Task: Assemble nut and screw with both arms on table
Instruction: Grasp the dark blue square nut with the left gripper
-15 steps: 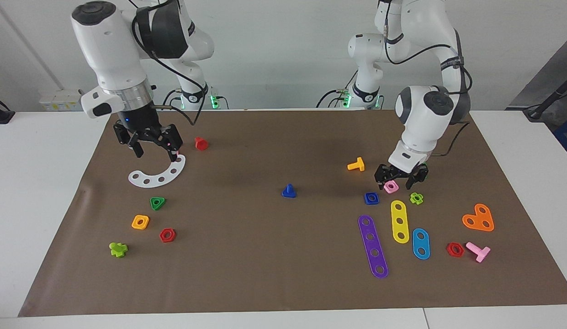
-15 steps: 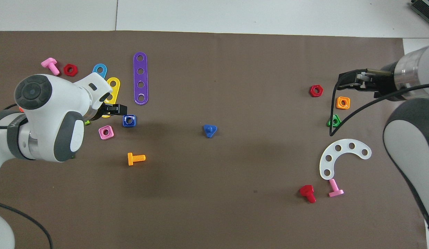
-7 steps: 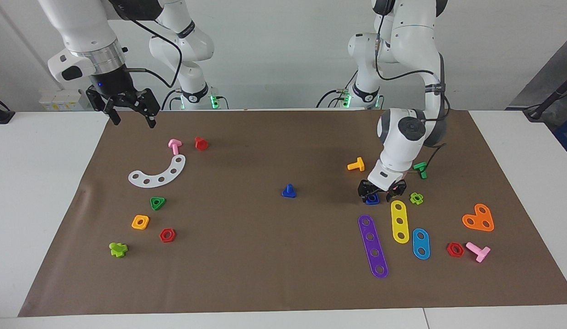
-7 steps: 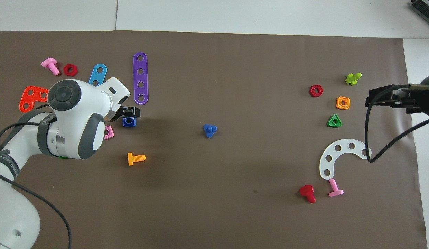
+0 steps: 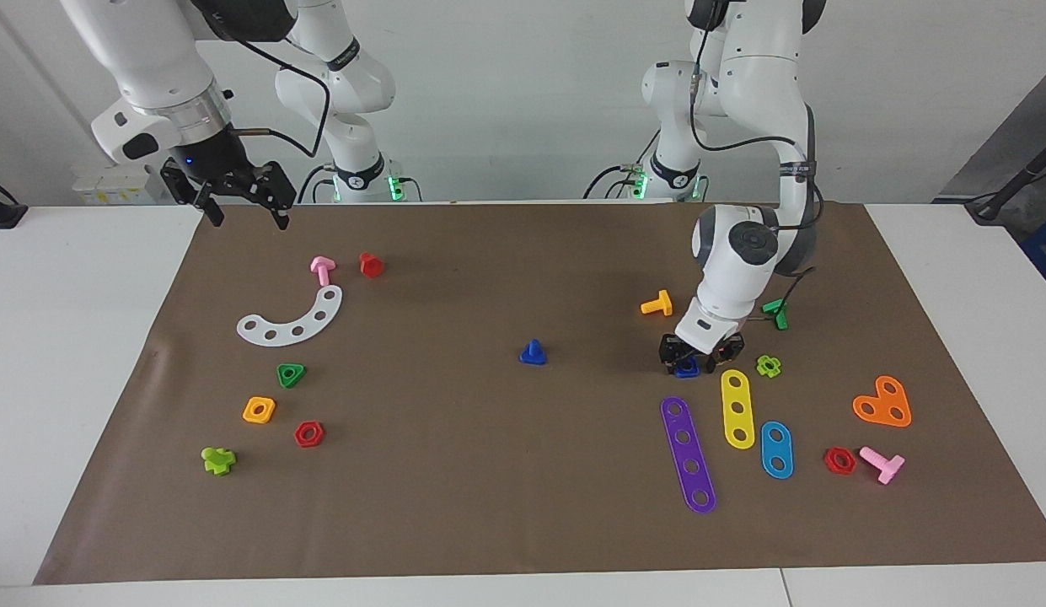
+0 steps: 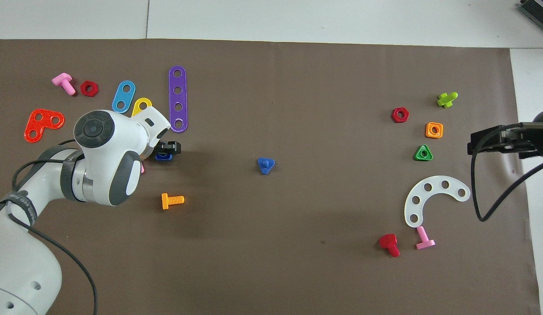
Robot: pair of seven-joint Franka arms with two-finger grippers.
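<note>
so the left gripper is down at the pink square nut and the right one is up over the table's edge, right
Not quite. In the facing view the left gripper is down at the blue nut, not the pink one. The right gripper is indeed raised over the edge of the table, as you said.

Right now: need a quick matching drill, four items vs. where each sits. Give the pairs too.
1. nut
2. screw
3. right gripper
4. orange screw

A. mid-table, head down, shaft up
B. raised over the sheet's edge at the right arm's end
C. between the left gripper's fingers, on the sheet
D. lying nearer to the robots than the nut

Pairs: 1-C, 2-A, 3-B, 4-D
</note>
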